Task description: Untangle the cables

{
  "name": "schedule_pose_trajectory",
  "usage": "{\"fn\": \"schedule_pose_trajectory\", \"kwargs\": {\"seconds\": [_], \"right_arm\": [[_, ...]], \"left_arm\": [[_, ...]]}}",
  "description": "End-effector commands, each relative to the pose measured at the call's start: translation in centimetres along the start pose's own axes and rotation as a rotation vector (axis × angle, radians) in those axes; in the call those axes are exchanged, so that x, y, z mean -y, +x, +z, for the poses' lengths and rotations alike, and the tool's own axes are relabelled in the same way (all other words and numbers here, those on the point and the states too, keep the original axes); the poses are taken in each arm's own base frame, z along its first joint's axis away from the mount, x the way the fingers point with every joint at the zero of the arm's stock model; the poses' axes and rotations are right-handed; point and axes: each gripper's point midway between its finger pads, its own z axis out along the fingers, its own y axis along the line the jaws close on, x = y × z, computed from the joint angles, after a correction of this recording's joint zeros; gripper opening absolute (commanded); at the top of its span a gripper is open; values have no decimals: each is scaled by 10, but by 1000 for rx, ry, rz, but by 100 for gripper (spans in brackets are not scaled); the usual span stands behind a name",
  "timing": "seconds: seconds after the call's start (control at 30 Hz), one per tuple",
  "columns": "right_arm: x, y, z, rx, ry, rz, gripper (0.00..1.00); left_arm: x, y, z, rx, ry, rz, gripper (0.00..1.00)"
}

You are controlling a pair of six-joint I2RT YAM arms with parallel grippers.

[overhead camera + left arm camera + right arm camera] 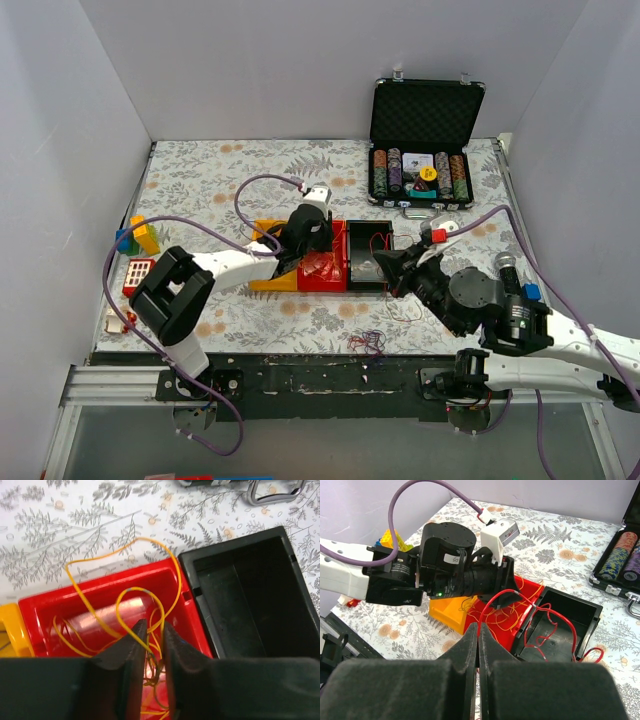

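My left gripper (154,630) hangs over the red bin (45,605), its jaws nearly closed on a small knot of thin yellow wires (150,652). Yellow loops (125,545) arch out over the bin's far rim. In the top view this gripper (305,262) is above the red bin (338,240). My right gripper (479,629) is shut on a thin red wire (492,602), which arcs over into the black bin (560,625). From above, the right gripper (392,268) is at the black bin (362,258). A small dark and red tangle (368,341) lies on the table near the front edge.
A yellow bin (268,232) adjoins the red one on the left. An open case of poker chips (422,175) stands at the back right. Toy blocks (140,236) and a red keypad toy (137,273) lie at the left edge.
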Motion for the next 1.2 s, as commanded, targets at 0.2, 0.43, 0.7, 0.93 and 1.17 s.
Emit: {"fn": "schedule_pose_trajectory", "kwargs": {"seconds": [0.2, 0.43, 0.7, 0.93, 1.17], "right_arm": [[19, 19, 10, 2, 133, 14, 1], [33, 38, 34, -56, 175, 18, 1], [56, 51, 84, -169, 164, 62, 1], [74, 89, 114, -354, 148, 145, 1], [86, 120, 135, -528, 88, 229, 1]], "left_arm": [[13, -18, -33, 15, 67, 13, 59], [34, -63, -69, 54, 142, 35, 80], [40, -129, -127, 176, 157, 127, 98], [23, -163, -161, 257, 81, 193, 98], [20, -196, -174, 340, 31, 240, 98]]}}
